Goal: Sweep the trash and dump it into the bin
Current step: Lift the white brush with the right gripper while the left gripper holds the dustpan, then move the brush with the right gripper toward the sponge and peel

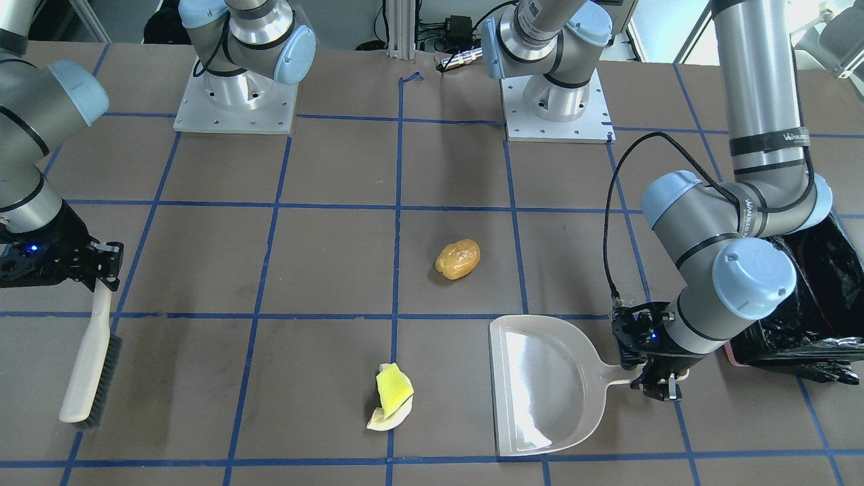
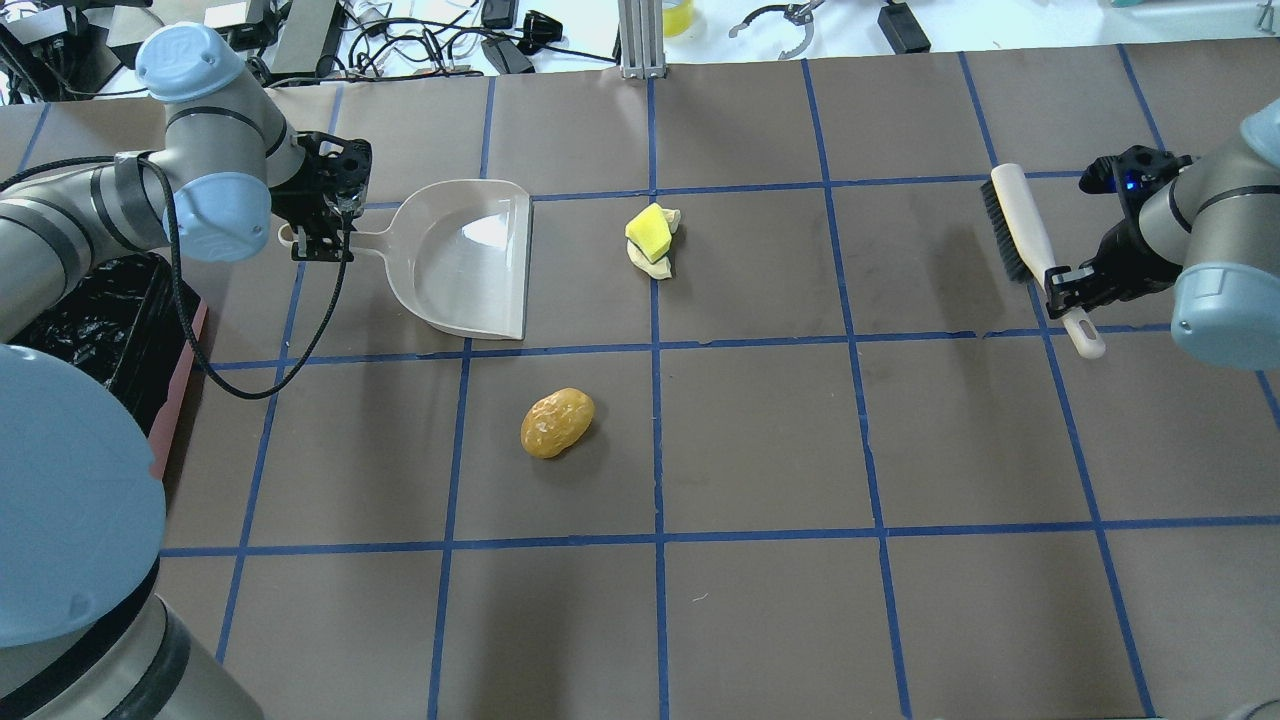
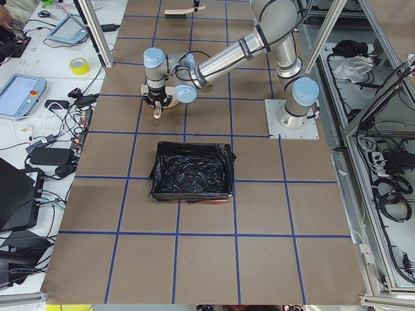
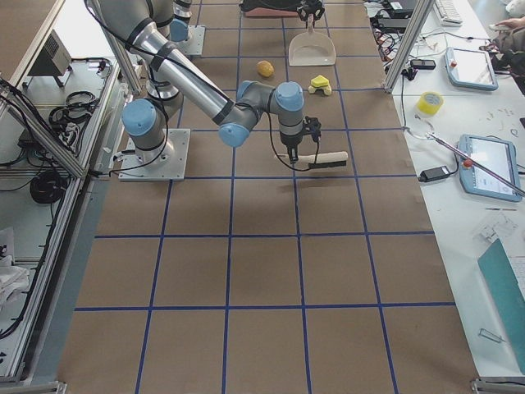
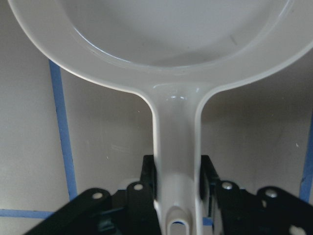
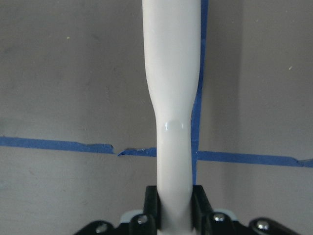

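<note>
The golden-brown potato-like lump point(image 1: 458, 259) point(image 2: 557, 422) lies mid-table. The yellow-green sponge piece with its cream scrap point(image 1: 393, 397) point(image 2: 650, 232) lies farther out, in front of the open mouth of the beige dustpan point(image 1: 543, 385) point(image 2: 465, 255). My left gripper point(image 2: 325, 225) point(image 5: 177, 196) is shut on the dustpan handle, and the pan is tilted, its handle end held up off the table. My right gripper point(image 2: 1068, 288) point(image 6: 174, 205) is shut on the handle of a white brush point(image 1: 91, 364) point(image 2: 1030, 240) far from the trash. The bin point(image 3: 227, 170) point(image 2: 180, 360), pink with a black bag, stands beside my left arm.
The table is brown with a grid of blue tape lines. The two arm bases point(image 1: 235, 101) point(image 1: 557, 101) stand at the robot's side of it. Cables and tablets lie beyond the table's far edge point(image 4: 480, 156).
</note>
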`<state>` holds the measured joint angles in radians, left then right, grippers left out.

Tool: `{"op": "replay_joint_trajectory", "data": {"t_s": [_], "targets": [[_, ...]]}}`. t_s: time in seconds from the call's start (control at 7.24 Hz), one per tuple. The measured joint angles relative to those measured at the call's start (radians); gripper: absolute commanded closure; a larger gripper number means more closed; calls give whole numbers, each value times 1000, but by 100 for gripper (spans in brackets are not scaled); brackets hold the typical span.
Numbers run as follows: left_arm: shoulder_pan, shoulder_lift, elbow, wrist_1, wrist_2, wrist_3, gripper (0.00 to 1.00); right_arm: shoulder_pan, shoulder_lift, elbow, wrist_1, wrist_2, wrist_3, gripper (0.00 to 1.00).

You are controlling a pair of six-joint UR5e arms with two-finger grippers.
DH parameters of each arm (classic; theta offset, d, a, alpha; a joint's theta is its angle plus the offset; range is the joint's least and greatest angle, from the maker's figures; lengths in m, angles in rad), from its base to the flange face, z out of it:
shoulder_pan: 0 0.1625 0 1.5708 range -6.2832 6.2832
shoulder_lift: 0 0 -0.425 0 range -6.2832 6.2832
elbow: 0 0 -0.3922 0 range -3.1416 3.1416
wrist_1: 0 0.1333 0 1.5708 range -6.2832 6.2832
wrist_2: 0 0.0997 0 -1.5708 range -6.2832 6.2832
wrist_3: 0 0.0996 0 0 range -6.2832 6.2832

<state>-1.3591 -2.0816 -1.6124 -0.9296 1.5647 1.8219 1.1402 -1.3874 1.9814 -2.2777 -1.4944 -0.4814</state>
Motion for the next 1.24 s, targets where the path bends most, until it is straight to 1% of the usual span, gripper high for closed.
{"op": "replay_joint_trajectory", "data": {"t_s": [0.28, 0.69, 0.97, 1.24], "targets": [[0, -6, 6, 0, 1, 7, 100, 114, -9, -56, 68, -8, 164, 99], [0, -10, 8, -5, 11, -11, 100, 354, 12, -125, 114, -12, 501, 100], [-1, -9, 8, -10, 15, -13, 100, 482, 79, -177, 128, -11, 639, 100], [-4, -9, 8, -12, 21, -18, 100, 563, 164, -245, 119, -4, 685, 100]]}}
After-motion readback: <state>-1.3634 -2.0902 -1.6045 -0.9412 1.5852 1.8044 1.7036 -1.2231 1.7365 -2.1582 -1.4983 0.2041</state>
